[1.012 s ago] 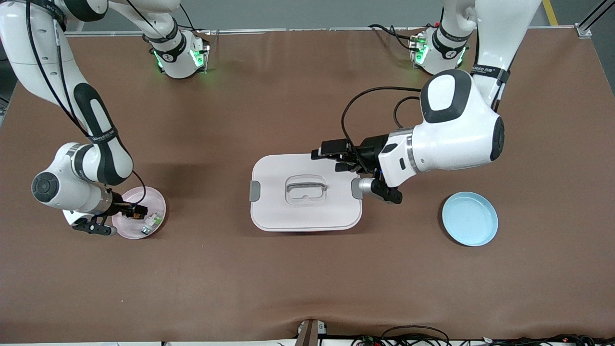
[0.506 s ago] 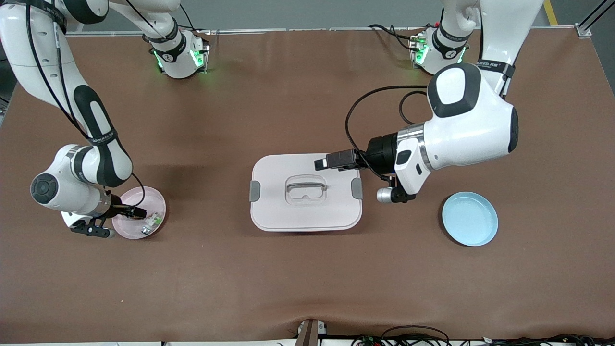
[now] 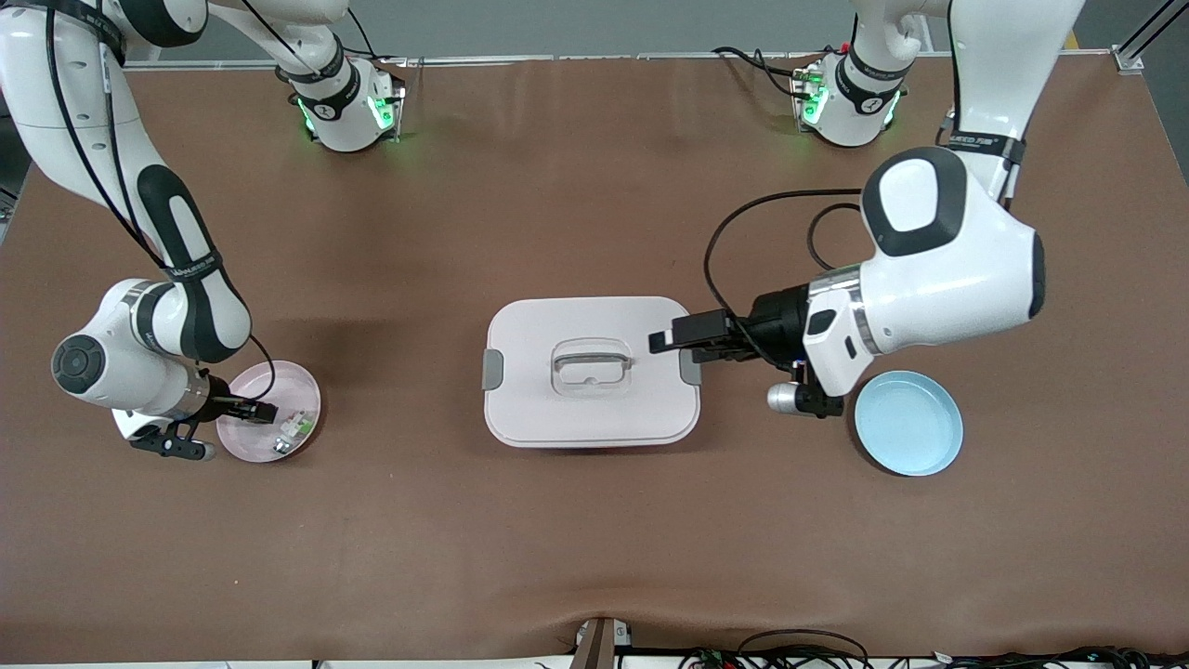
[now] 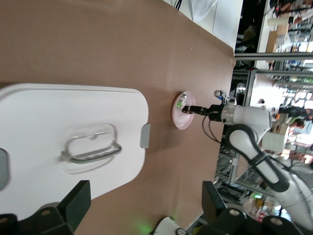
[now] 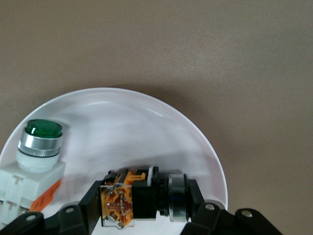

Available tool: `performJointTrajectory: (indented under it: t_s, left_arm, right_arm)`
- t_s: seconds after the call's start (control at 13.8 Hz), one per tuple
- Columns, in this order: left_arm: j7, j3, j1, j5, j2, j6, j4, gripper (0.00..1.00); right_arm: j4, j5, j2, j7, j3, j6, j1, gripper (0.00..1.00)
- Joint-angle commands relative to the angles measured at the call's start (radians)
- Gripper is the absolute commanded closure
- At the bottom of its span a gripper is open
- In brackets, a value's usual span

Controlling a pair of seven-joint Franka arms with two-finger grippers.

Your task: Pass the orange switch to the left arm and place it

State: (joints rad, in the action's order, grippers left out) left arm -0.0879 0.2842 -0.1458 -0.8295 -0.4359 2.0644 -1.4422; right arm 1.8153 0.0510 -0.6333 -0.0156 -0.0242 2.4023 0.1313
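Clamping the orange switch in the pink plate, at nine o'clock of the box, the right gripper should lift straight, sparing the green button part. Left gripper moves over the box's right edge, jaws apart.

A lidded box sits mid-table between two plates: one plate toward the right arm's end, the other plate toward the left arm's end. In the first plate lie the orange switch and a push-button part beside it. Both plates lie slightly nearer the front camera than the box.
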Motion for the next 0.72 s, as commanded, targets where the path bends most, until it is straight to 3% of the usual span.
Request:
performJointTrajectory:
  t_s: [0.0,0.22,0.43,0.65]
  left_arm:
    - [0.042,0.006,0.003,0.042,0.019,-0.012,-0.014,0.0]
    - [-0.05,0.01,-0.009,0.036,0.038,-0.001,-0.015,0.0]
    - [-0.298,0.018,-0.034,0.043,0.063,0.034,-0.012,0.0]
    - [-0.427,0.016,-0.102,0.043,0.063,0.143,-0.017,0.0]
  right_arm:
    - [-0.016,0.026,0.004,-0.039,0.012,-0.053,0.013,1.0]
    - [-0.108,0.143,0.04,-0.082,0.01,-0.297,0.008,1.0]
    - [-0.237,0.208,0.041,-0.229,0.01,-0.559,0.016,1.0]
    - [-0.252,0.387,0.093,-0.442,0.009,-0.692,0.014,1.0]
